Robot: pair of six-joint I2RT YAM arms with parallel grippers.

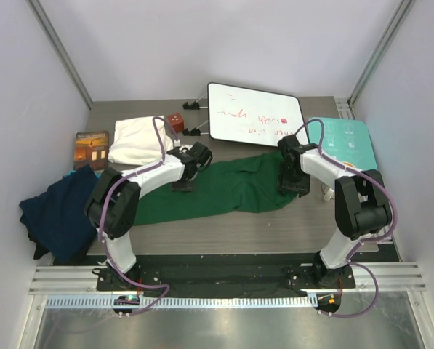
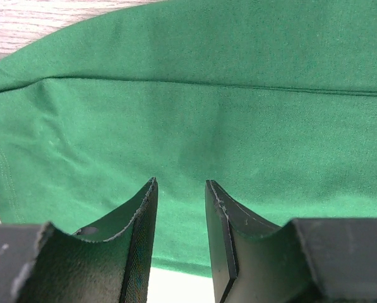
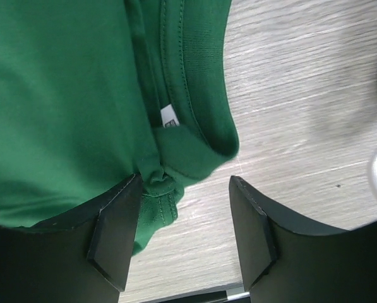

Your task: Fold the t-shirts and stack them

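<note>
The dark green t-shirt [image 1: 224,187] lies in a long, partly folded strip across the middle of the table. My left gripper [image 1: 185,183] is open just above its left part; the left wrist view shows green cloth [image 2: 207,95] past the parted fingers [image 2: 180,183]. My right gripper [image 1: 293,186] is open at the shirt's right end, its jaws [image 3: 185,180] wide apart over the collar [image 3: 194,145] and bare table. The cream-white t-shirt [image 1: 137,142] lies folded at the back left. The navy blue t-shirt [image 1: 57,212] lies crumpled at the left edge.
A whiteboard [image 1: 254,113] on clips stands at the back. A teal board [image 1: 350,142] lies at the back right. A small brown book [image 1: 91,147] and a small brown cube [image 1: 175,121] sit near the cream shirt. Grey wood table [image 3: 302,95].
</note>
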